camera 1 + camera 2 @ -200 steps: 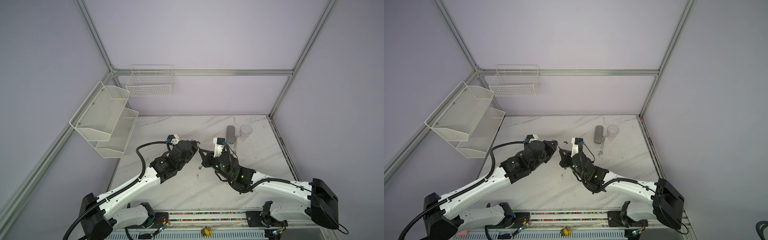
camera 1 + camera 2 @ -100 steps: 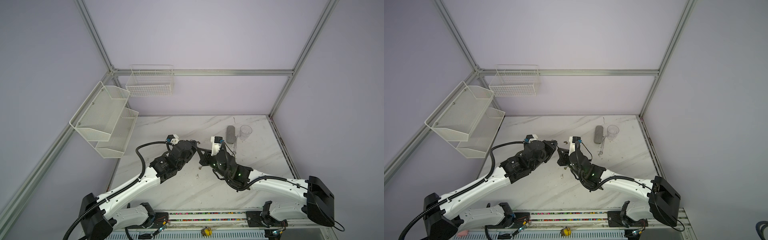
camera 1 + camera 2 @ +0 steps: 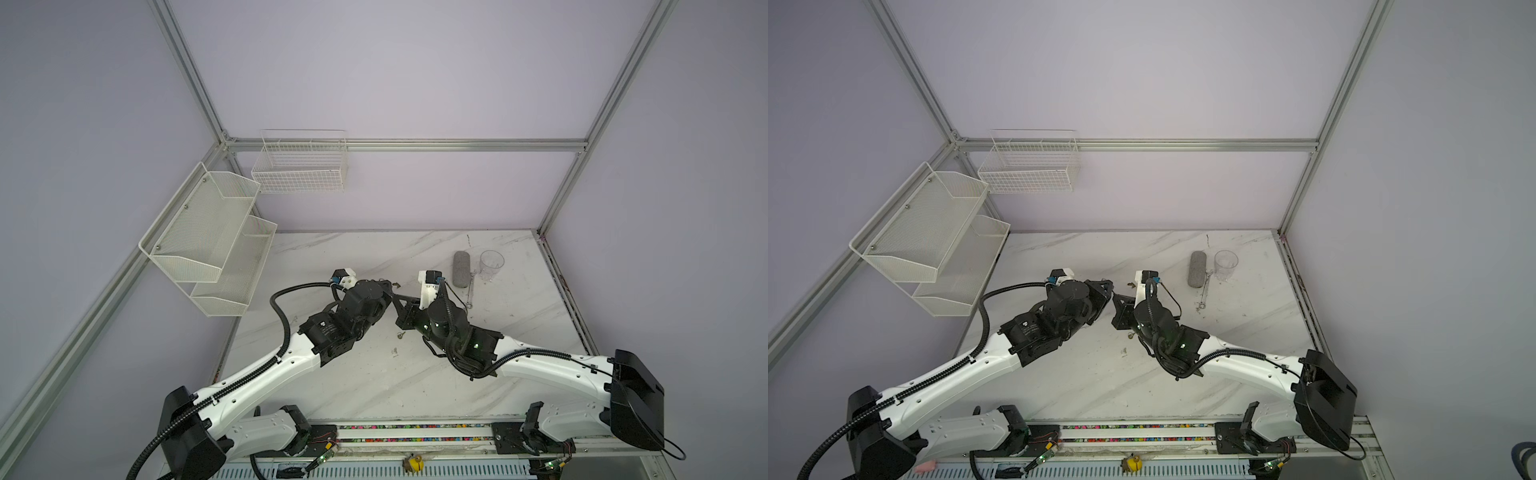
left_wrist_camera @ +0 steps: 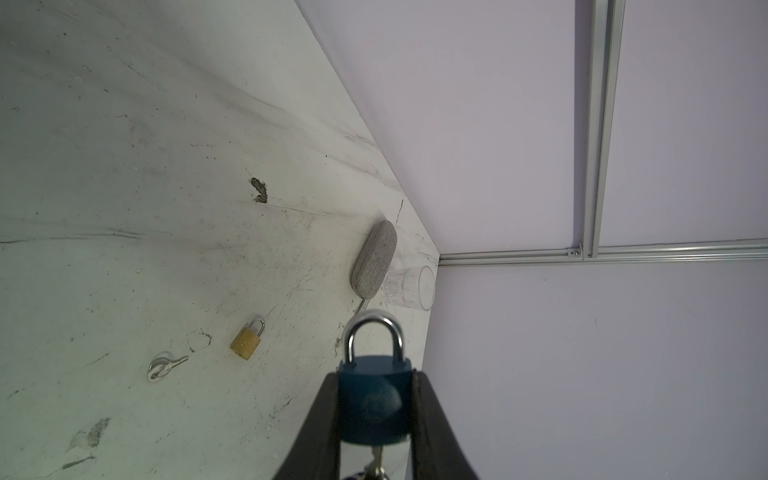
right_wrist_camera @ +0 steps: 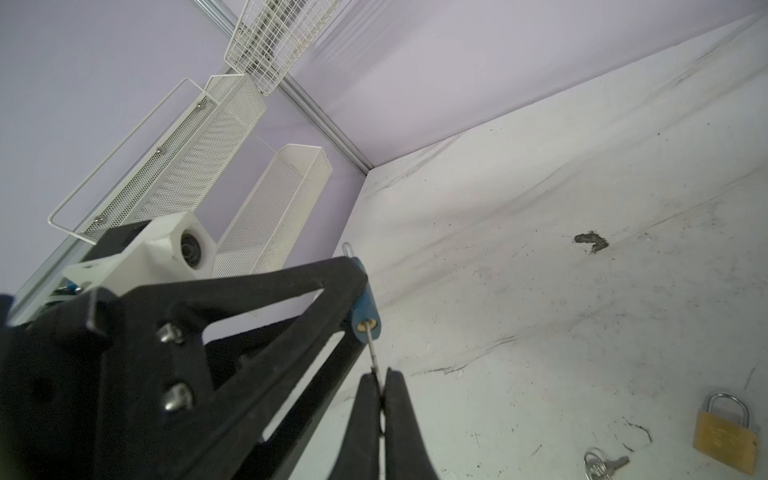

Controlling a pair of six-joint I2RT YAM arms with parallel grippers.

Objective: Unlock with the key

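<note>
My left gripper (image 4: 375, 382) is shut on the body of a blue padlock (image 4: 374, 399), held above the table with its silver shackle seated at both ends. A thin silver key (image 5: 371, 347) is pinched in my shut right gripper (image 5: 380, 376), and its tip sits in the keyhole at the padlock's (image 5: 362, 307) bottom end. The key (image 4: 377, 459) also shows under the lock in the left wrist view. In both top views the left gripper (image 3: 388, 291) and right gripper (image 3: 397, 298) meet tip to tip at mid-table.
A brass padlock (image 4: 246, 341) and a spare key on a ring (image 4: 164, 368) lie on the marble table. At the back right are a grey case (image 3: 461, 269), a clear cup (image 3: 491, 264) and a wrench (image 3: 471, 289). Mesh shelves (image 3: 212, 245) hang at left.
My right arm has edged a little to the left, toward the left gripper. The left arm and the padlock have stayed in place.
</note>
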